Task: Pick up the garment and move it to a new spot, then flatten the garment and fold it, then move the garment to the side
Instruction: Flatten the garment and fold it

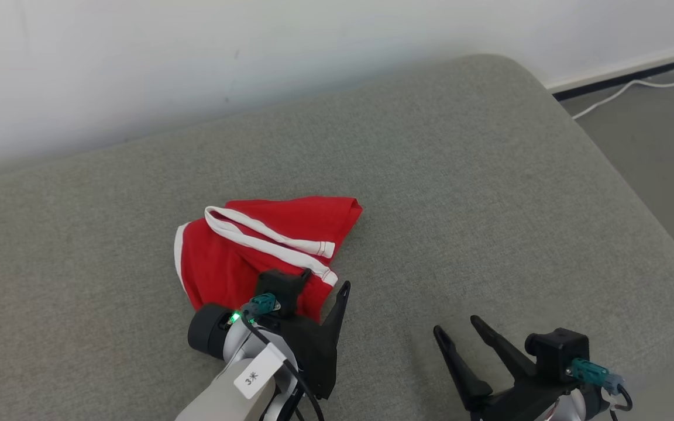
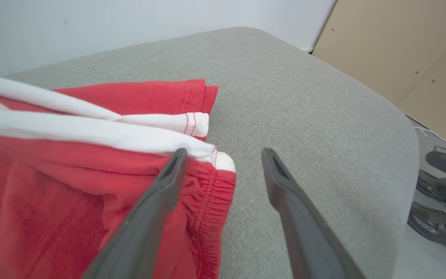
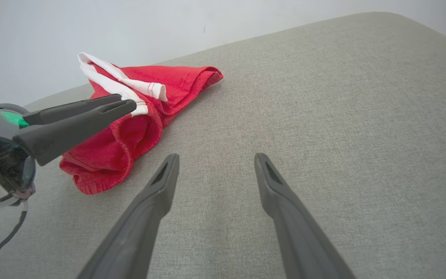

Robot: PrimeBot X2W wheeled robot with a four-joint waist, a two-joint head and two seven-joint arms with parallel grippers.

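The garment [image 1: 255, 245] is a crumpled pair of red shorts with white stripes, lying on the grey cushion [image 1: 460, 175]. My left gripper [image 1: 325, 280] is open at the garment's near right edge. In the left wrist view [image 2: 223, 152], one finger is over the red cloth [image 2: 52, 186] by the white hem and the other over bare cushion. Nothing is pinched between the fingers. My right gripper [image 1: 457, 325] is open and empty, low over the cushion to the right of the garment. The right wrist view shows the garment [image 3: 180, 79] ahead on the left, with the left gripper [image 3: 127, 100] reaching over it.
A white wall runs behind the cushion. The cushion's rounded edge drops to a grey floor on the right, where a white cable [image 1: 623, 93] lies. Dark shoes [image 2: 439, 193] and a tan wooden panel [image 2: 401, 46] sit beyond that edge. Bare cushion lies right of the garment.
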